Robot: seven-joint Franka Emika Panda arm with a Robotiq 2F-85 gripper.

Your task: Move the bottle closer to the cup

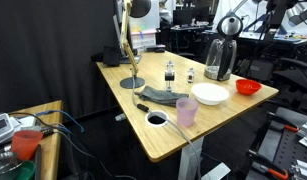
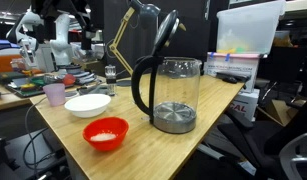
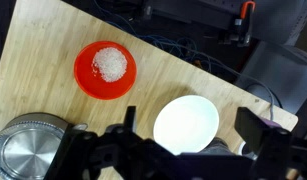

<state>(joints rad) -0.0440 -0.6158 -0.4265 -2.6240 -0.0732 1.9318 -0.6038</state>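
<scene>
The bottle (image 1: pixel 169 70), slim and clear with a dark band, stands near the middle of the wooden table (image 1: pixel 133 75). A paler small bottle (image 1: pixel 190 75) stands beside it. The pale pink cup (image 1: pixel 186 112) stands near the table's front edge, and it also shows in an exterior view (image 2: pixel 55 94). My gripper (image 3: pixel 191 120) is open and empty, high above the white bowl (image 3: pixel 186 122). The wrist view shows a sliver of the cup but not the bottle.
A glass kettle (image 2: pixel 168 95) stands by the table's edge. A red bowl (image 3: pixel 105 68) holding something white sits next to the white bowl (image 1: pixel 209 94). A dark cloth (image 1: pixel 163 97) lies between the bottles and the cup. A desk lamp (image 1: pixel 131 82) stands at the far side.
</scene>
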